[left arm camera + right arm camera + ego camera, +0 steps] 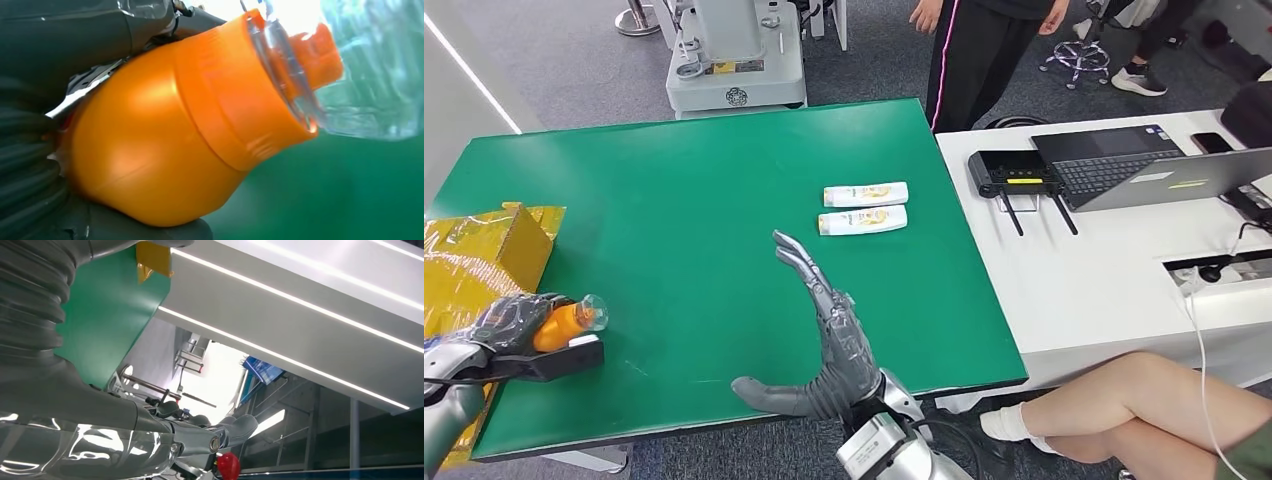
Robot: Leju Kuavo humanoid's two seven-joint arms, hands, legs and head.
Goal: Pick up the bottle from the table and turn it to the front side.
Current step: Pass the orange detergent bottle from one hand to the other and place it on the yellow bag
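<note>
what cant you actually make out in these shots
- Orange bottle: in the head view the left hand covers its body; the left wrist view is too close to show a front side.
- Two white bottles on the green table: label print too small in the head view.
- Right hand: partly cut off by the frame edge in the right wrist view.
- Person's legs: cropped by the frame edge.

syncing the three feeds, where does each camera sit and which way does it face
Head view: high on the body, looking forward and down at the green table; left hand grips the orange bottle, right hand is spread open.
Left wrist view: close behind the left hand, facing the orange bottle and its clear cap over green.
Right wrist view: behind the right hand, turned, looking past the table edge at the room.
Shared: head and left wrist both show the bottle; all three show green table.
</note>
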